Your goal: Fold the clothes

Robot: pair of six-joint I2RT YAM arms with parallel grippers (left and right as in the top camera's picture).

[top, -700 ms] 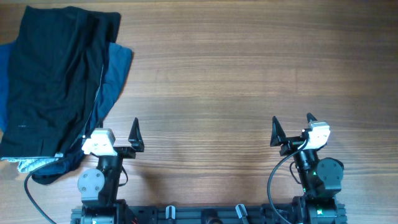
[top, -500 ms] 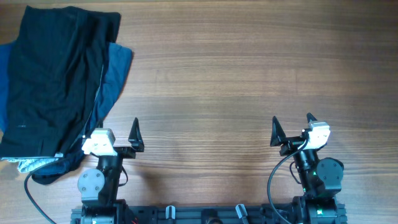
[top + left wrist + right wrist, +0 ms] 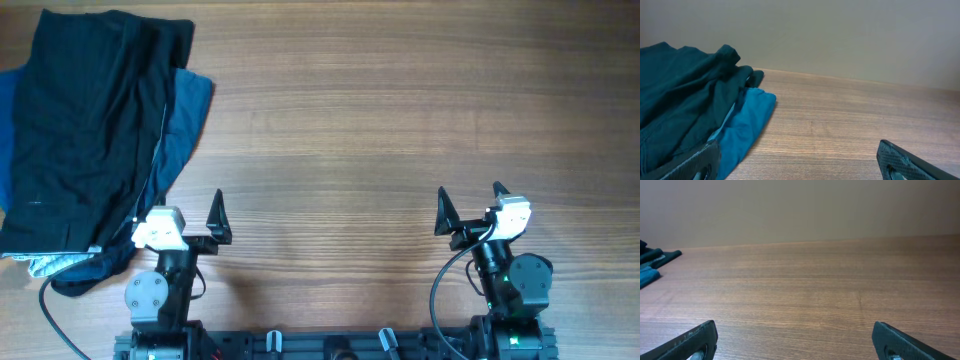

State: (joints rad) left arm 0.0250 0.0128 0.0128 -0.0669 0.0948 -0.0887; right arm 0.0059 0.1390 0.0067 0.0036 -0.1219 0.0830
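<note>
Black shorts [image 3: 90,120] lie at the far left end of the table [image 3: 400,120], draped over a heap and not yet folded. I judge the first job is getting them out onto bare wood.

Biggest worry is that heap. A blue garment [image 3: 190,115] pokes out from under the shorts along their right edge, and a pale scrap of cloth [image 3: 45,265] shows at the near corner. If I pinch too deep at that edge I take two layers, and the blue one rides along into the fold. If I pinch too shallow the black cloth slips out halfway and lands bunched.

Next comes the drag. The heap runs out of the overhead view on the left, so I cannot tell how near the table's edge it sits, and a careless pull could spill something off.

Then reach. My left gripper [image 3: 185,215] is held level well above the table, just beside the near end of the heap with its jaws spread wide and nothing between them. Part of it looks to overlap the cloth from above, though I cannot tell whether it touches, or whether moving off without lifting first would snag a hem.

My right gripper [image 3: 471,200] is just as wide apart and holds nothing — but it is well apart from the shorts, so a two-handed fold over there means a long stretch across.
</note>
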